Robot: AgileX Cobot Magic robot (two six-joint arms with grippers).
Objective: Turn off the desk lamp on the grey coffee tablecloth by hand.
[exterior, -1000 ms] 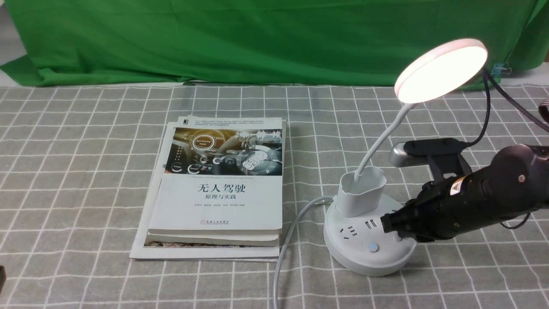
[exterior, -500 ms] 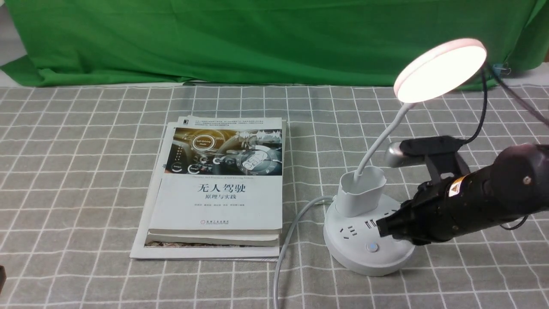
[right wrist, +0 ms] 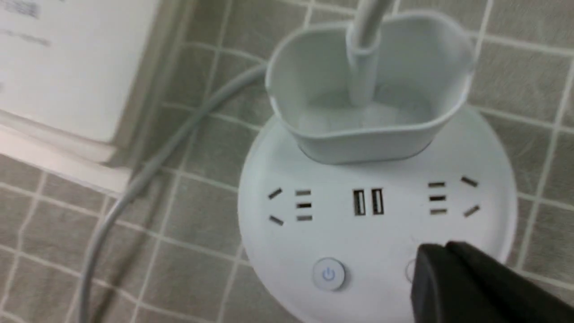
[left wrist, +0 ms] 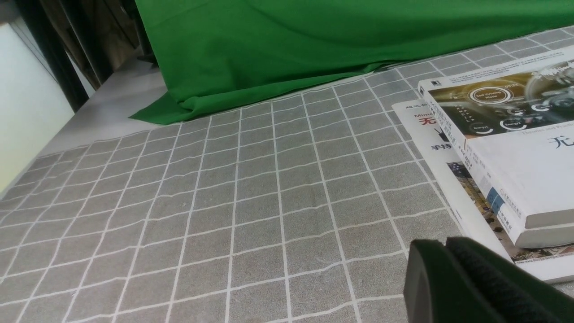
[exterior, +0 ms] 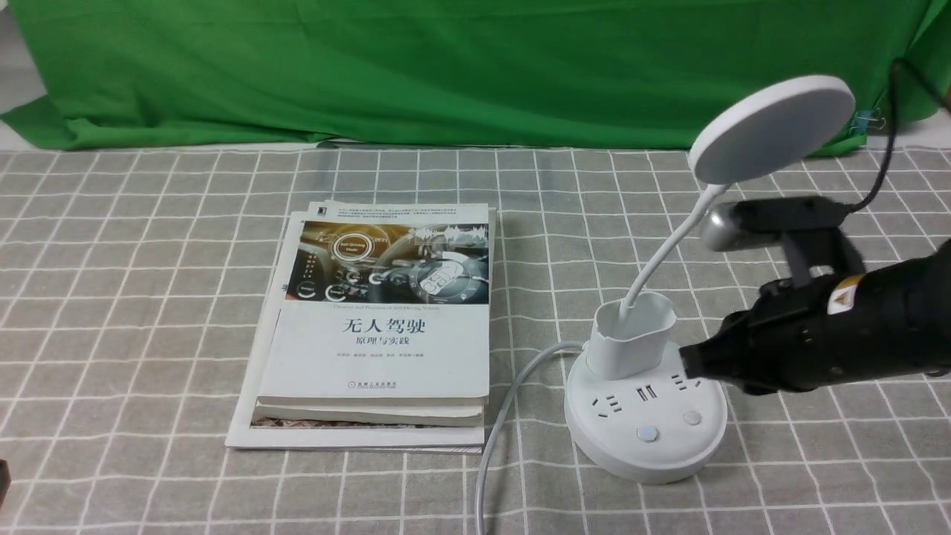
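While one lamp [exterior: 646, 416] stands unlit, two buttons show.

A thick white paperback book [exterior: 375, 357] with Chinese lettering and a printed photo of a car dashboard across its far part lies face up. It rests on another pale-covered book [exterior: 371, 412], whose near edge shows beneath it. Under both is a white printed sheet or magazine [exterior: 249, 416], its border showing at the left and near sides. A smooth plain green cloth backdrop [exterior: 446, 70] hangs along the far side, its lower edge bunched. A small blue clip [exterior: 863, 121] sits by it at far right.
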